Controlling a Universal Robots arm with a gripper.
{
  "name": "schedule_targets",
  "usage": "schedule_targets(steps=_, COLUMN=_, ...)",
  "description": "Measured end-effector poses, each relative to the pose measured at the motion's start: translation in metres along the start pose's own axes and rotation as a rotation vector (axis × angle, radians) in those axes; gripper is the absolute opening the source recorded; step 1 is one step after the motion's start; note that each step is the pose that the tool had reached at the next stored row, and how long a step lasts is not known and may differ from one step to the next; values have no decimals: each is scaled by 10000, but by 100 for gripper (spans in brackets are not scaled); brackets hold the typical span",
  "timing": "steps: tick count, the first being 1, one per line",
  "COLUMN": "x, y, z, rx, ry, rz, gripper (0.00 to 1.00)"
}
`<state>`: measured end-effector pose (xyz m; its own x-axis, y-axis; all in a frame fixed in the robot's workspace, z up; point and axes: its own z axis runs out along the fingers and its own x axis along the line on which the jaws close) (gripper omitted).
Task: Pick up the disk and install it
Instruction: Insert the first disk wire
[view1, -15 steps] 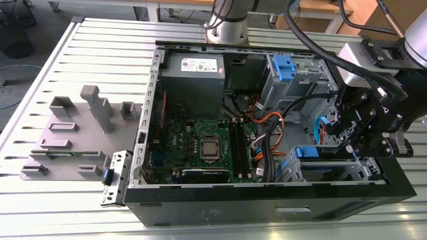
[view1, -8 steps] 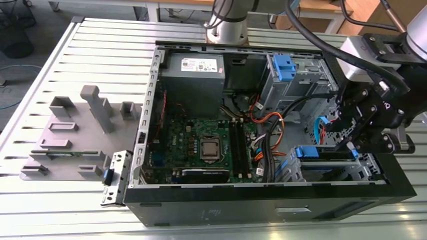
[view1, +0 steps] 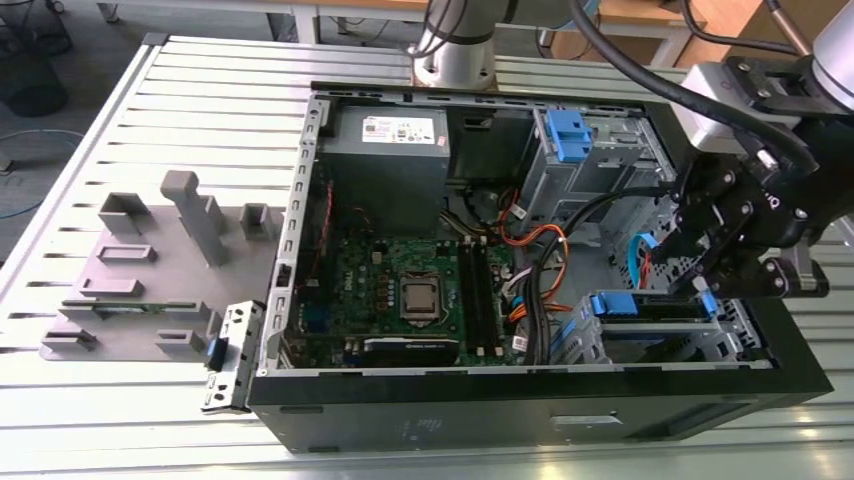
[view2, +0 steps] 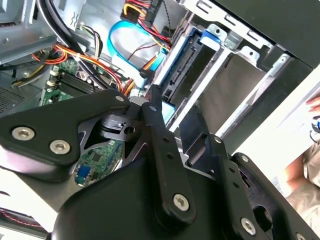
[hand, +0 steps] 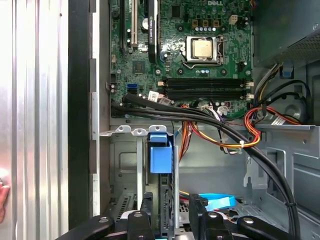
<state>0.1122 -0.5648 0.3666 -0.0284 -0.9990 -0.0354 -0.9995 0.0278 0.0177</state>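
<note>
While the disk (hand: 160, 154) is sitting edge-up in the case's drive cage (hand: 122, 131), we are straddling its end with the gripper (hand: 171, 205), jaws parted and clamping nothing, judging that seating calls for square pressure, clear of the black cables (hand: 220, 127).

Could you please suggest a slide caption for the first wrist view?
Gripper at the blue-handled disk in the drive cage, with cables and motherboard beyond.
</note>
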Motion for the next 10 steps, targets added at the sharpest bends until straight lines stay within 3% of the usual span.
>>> schedule_targets(steps=6, x=-74, y=3, z=3, rx=0, ry=-2, rz=1, gripper=42)
schedule_targets(steps=10, x=-87, y=3, z=3, rx=0, ry=0, rz=1, gripper=42)
